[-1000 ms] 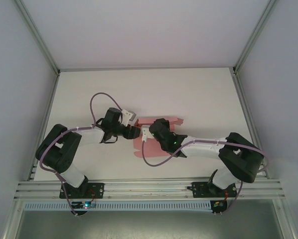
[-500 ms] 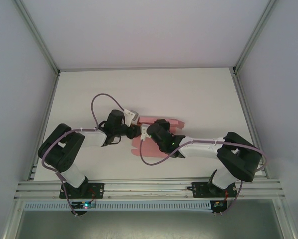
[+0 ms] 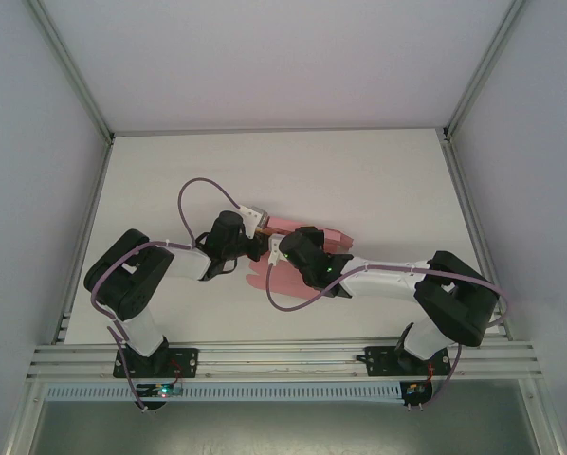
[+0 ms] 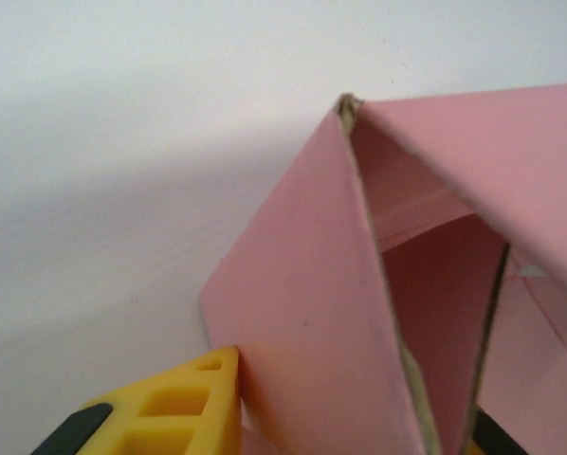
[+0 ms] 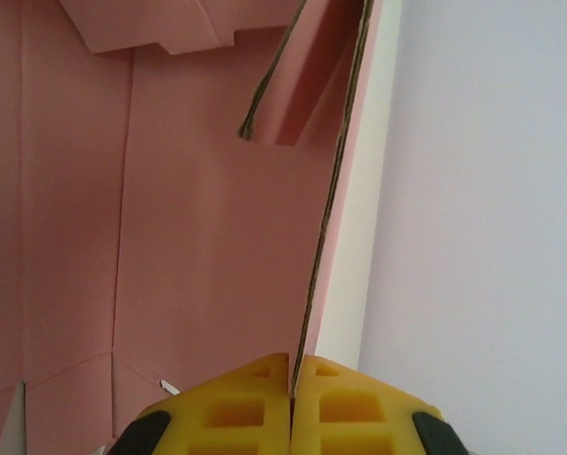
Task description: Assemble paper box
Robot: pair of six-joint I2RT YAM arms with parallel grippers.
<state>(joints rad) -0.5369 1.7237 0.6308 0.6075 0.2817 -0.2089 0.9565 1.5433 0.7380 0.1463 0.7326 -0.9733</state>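
The left arm (image 3: 174, 261) and right arm (image 3: 383, 277) show black joints, white links, looped purple cables (image 3: 191, 186), yellow pocketed fingers (image 5: 234, 409).

L wrist cam, close on paper box (image 4: 302, 313): pink card, partly folded up. One panel stands tilted, broad face twd cam, raw cut edge running from peak at top ctr down to btm edge. 2nd panel slopes off same peak to the rt, roof-like; they meet at a scuffed corner. Btwn them, shaded interior w/ a fold line.

Btm of frame, left gripper (image 4: 345, 427): yellow pad (image 4: 184, 408) at btm left, tip touching outer face of standing panel. Sliver of other finger btm rt, mostly cut off. Card pinched or not, can't tell.

White table (image 4: 103, 171) behind, soft shadow beside card.
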